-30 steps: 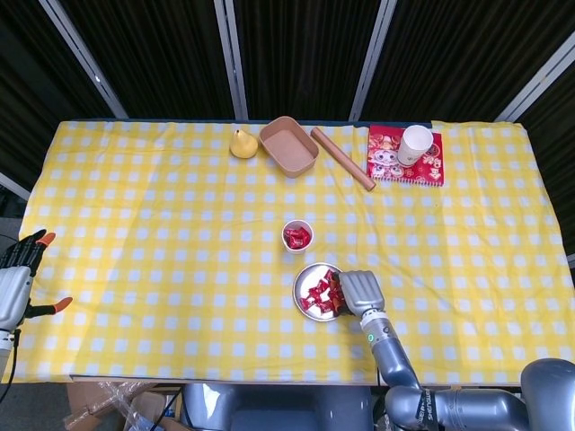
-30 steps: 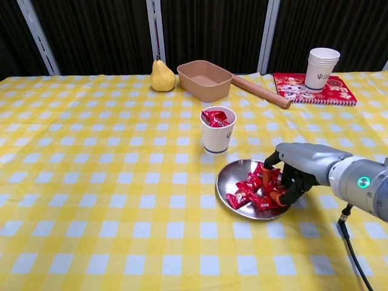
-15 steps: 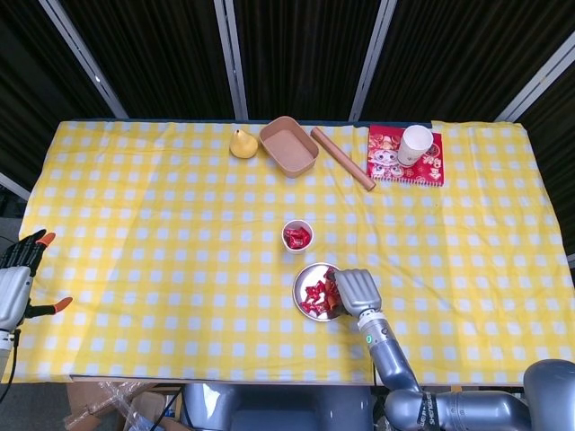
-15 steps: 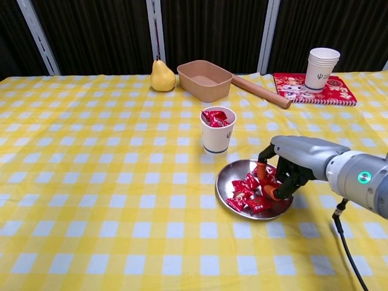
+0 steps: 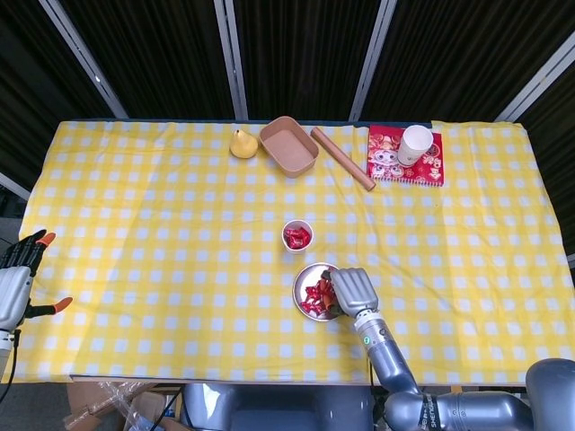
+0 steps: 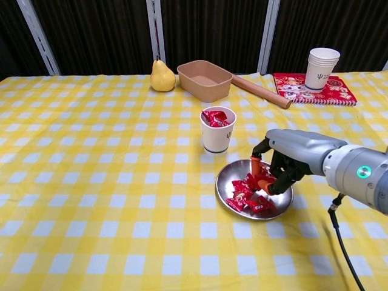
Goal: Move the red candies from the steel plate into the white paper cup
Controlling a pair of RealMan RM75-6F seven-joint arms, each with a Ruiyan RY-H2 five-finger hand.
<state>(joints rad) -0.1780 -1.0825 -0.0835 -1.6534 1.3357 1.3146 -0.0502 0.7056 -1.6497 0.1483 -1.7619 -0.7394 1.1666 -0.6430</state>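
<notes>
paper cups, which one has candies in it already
The single white paper cup just behind the steel plate; red wrappers show above its rim. The stacked cups on the red booklet show none.

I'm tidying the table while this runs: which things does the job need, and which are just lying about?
Needed:
red candies
steel plate
white paper cup holding some candies
right hand, over the plate

Lying about:
pear
brown tray
wooden rolling pin
red booklet
stack of paper cups on the booklet
</notes>
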